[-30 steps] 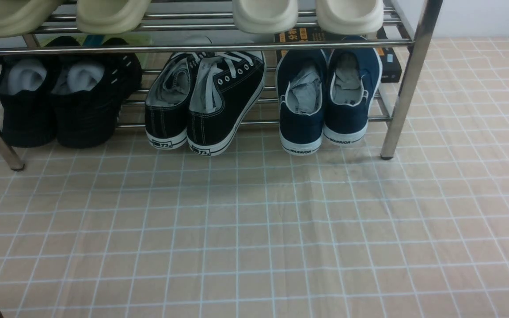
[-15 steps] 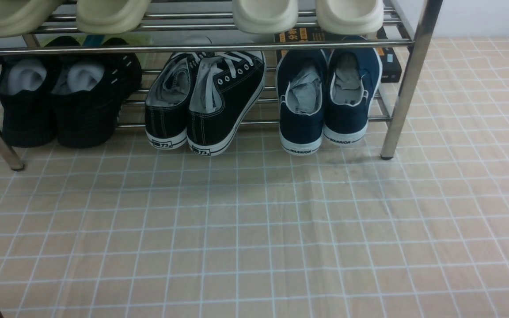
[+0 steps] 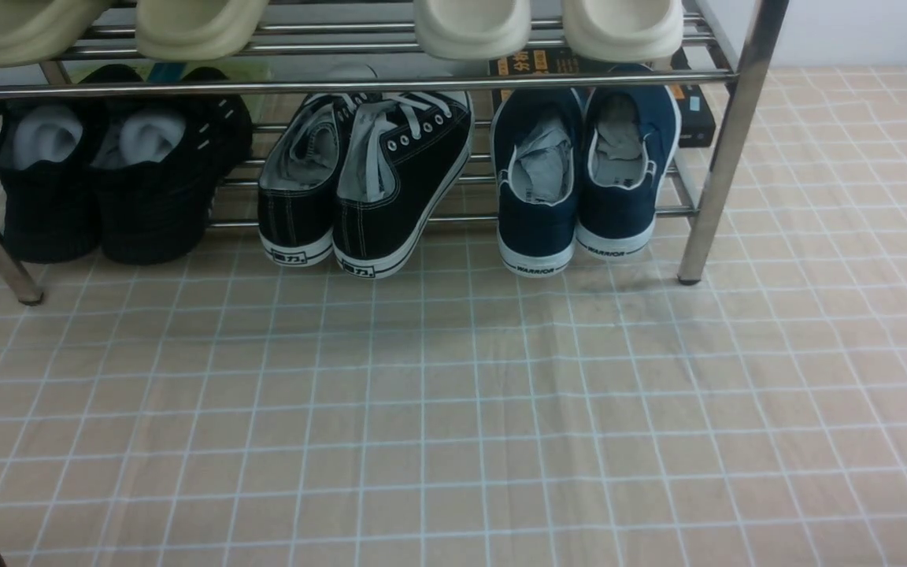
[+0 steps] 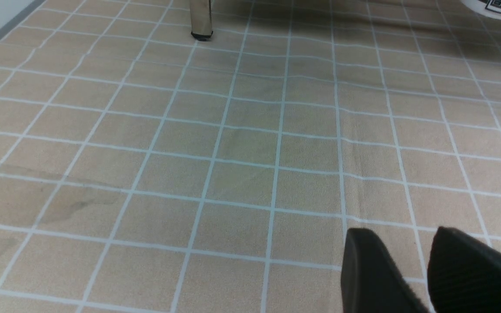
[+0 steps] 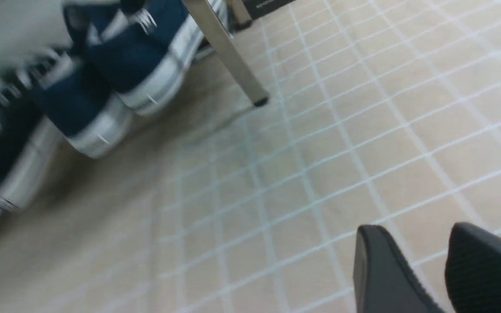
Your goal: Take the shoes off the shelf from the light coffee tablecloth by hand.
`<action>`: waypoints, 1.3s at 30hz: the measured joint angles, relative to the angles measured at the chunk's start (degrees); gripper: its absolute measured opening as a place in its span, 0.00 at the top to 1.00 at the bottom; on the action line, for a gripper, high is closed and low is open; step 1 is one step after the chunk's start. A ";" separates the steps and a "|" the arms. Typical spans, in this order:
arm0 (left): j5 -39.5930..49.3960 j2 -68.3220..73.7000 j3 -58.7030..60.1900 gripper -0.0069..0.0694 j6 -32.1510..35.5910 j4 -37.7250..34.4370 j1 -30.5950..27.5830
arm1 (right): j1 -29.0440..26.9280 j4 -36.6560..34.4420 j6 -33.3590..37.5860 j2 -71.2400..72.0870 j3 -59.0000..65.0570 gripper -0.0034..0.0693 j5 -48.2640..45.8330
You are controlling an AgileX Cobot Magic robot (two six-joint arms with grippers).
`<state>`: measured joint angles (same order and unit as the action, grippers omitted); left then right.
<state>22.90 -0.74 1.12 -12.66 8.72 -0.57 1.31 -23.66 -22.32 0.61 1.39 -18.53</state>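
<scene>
The navy blue shoes with white soles stand heel-out on the lower tier of the steel shelf, at its right end, heels over the light coffee tablecloth. They also show, blurred, in the right wrist view, beside a shelf leg. My right gripper is open and empty over the cloth, well short of the shoes. My left gripper is open and empty over the cloth, with a shelf leg far ahead. Only the tip of my left gripper shows in the front view, at the bottom left corner.
Black lace-up sneakers sit mid-shelf and all-black shoes at the left. Cream slippers lie on the upper tier. A black box lies behind the navy shoes. The shelf's right leg stands close to them.
</scene>
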 joint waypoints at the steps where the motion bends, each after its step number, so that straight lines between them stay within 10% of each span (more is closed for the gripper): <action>1: 0.00 0.00 0.00 0.59 0.00 0.00 0.00 | 0.00 -4.22 -2.77 0.00 0.00 0.62 0.27; 9: 0.00 0.00 0.00 0.59 0.00 0.00 0.00 | 0.13 -18.35 -7.95 0.00 0.00 0.62 0.86; 14: 0.00 0.00 0.00 0.59 0.00 0.00 0.00 | 0.69 -19.07 4.48 -0.08 -7.28 0.73 -1.51; 20: 0.00 0.00 0.00 0.59 0.00 0.00 0.00 | 0.69 -14.54 23.85 -11.25 -23.91 0.96 -3.09; 30: 0.00 0.00 0.00 0.59 0.00 0.00 0.00 | 0.69 -0.84 31.20 -53.62 -39.16 0.95 -36.43; 39: 0.00 0.00 0.00 0.59 0.00 0.00 0.00 | 1.68 -25.21 55.11 -79.80 -50.71 0.94 -47.21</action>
<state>22.90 -0.74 1.12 -12.66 8.72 -0.57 2.99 -48.87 32.79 -79.19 -49.32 -65.74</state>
